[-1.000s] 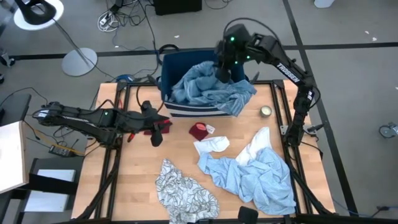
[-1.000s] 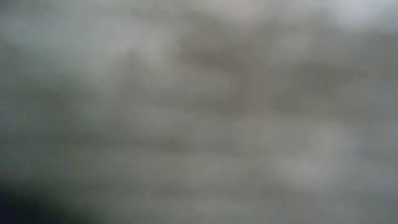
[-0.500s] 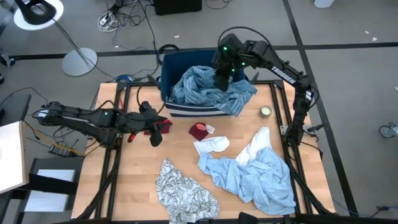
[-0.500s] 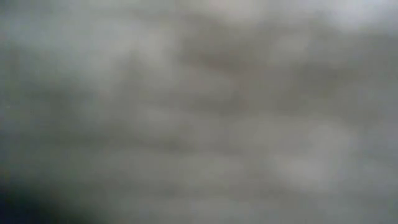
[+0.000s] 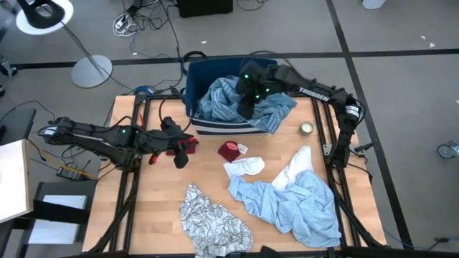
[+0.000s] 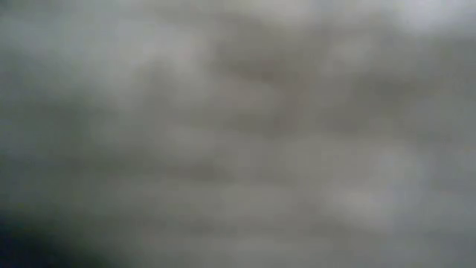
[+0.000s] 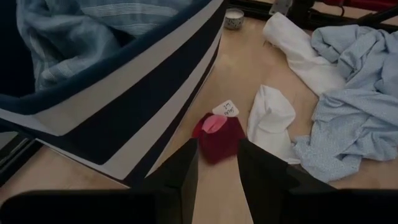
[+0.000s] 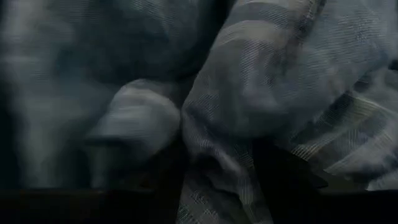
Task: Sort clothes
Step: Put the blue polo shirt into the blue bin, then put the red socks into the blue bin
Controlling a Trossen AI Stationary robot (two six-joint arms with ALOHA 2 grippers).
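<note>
Burying the right pincer [image 5: 246,107], striped cloth [image 5: 215,100] hides whether it grips; left pincer [image 7: 214,163] open.

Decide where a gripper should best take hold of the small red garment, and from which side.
Probably its raised middle fold, from straight above: the small red garment lies in a low bunch on bare table, apart from the white cloth, so fingers could close across it.

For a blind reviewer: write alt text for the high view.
The right gripper is down in the blue-striped garment heaped in the dark blue bin. The left gripper waits at the table's left; red, white, pale blue and leaf-print clothes lie on the table.
</note>
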